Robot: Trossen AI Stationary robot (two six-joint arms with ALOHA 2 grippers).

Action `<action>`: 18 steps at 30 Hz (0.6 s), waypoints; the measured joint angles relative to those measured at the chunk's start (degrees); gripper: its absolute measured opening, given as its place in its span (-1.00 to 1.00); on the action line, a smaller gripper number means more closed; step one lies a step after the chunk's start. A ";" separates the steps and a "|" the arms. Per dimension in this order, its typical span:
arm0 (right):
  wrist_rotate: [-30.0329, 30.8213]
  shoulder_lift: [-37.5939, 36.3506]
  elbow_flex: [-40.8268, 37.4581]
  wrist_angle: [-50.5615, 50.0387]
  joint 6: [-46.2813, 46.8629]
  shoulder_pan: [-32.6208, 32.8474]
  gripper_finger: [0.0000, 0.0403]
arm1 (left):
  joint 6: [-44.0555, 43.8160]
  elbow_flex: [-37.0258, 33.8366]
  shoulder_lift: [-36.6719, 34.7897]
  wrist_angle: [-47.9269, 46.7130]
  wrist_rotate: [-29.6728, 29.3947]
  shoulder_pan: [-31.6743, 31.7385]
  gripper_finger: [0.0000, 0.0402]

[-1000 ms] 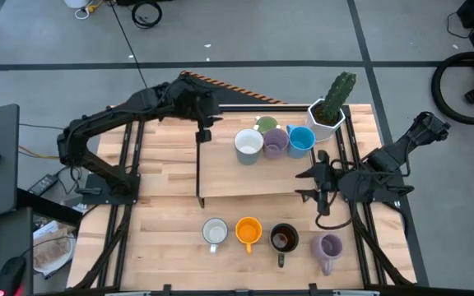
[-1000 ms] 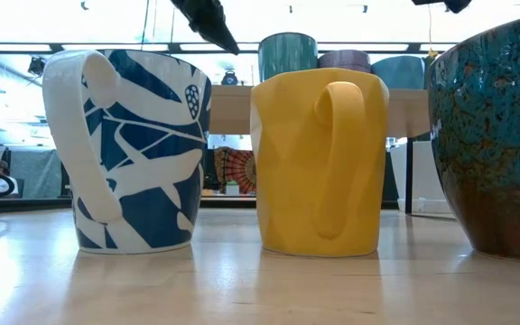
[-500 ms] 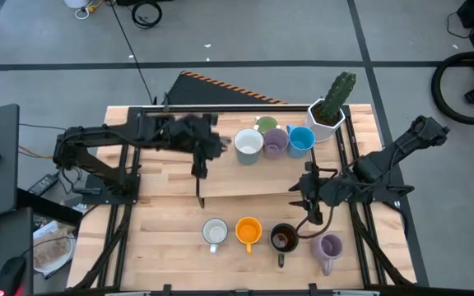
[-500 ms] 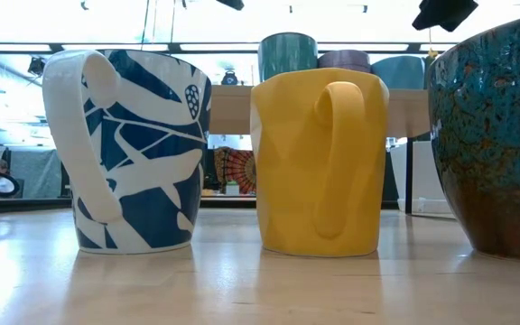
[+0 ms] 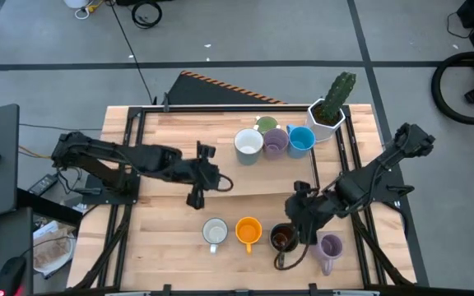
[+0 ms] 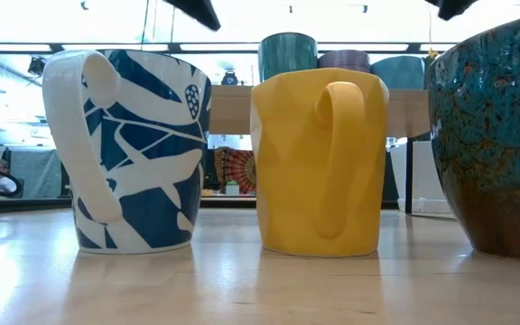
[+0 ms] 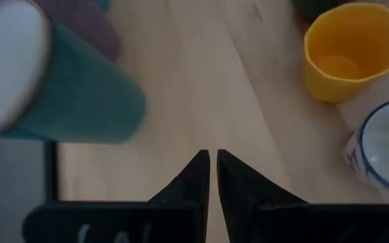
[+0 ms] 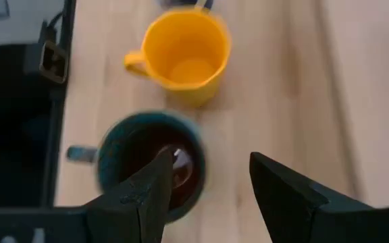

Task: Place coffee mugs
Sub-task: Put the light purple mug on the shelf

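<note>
Item, movement: over the last second the right claw [image 5: 301, 224] swung down from beside the raised shelf [image 5: 253, 177] to hang over the dark mug [image 5: 283, 238] in the front row; the left claw [image 5: 197, 197] left the back of the bench [image 5: 163, 226] for the shelf's left end. We judged a pick of the dark mug imminent.

Item, claws: right half open, empty; left pinched to a sliver, empty.

Item, mugs: four on the shelf, four in front.

Item, views: only the right wrist view showed one finger [image 8: 150, 192] above the dark mug's mouth; the low view showed the patterned mug [image 6: 134, 149] and yellow mug [image 6: 321, 162] side-on.
</note>
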 joint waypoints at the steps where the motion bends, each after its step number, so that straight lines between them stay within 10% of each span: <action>1: -1.12 0.98 0.94 -1.02 0.96 0.20 0.02 | -1.11 -1.37 0.00 1.05 0.00 -0.68 -0.83; 18: -14.80 7.85 5.31 -17.91 39.10 12.90 0.02 | -27.15 -10.44 -1.03 4.47 0.29 -11.47 -0.83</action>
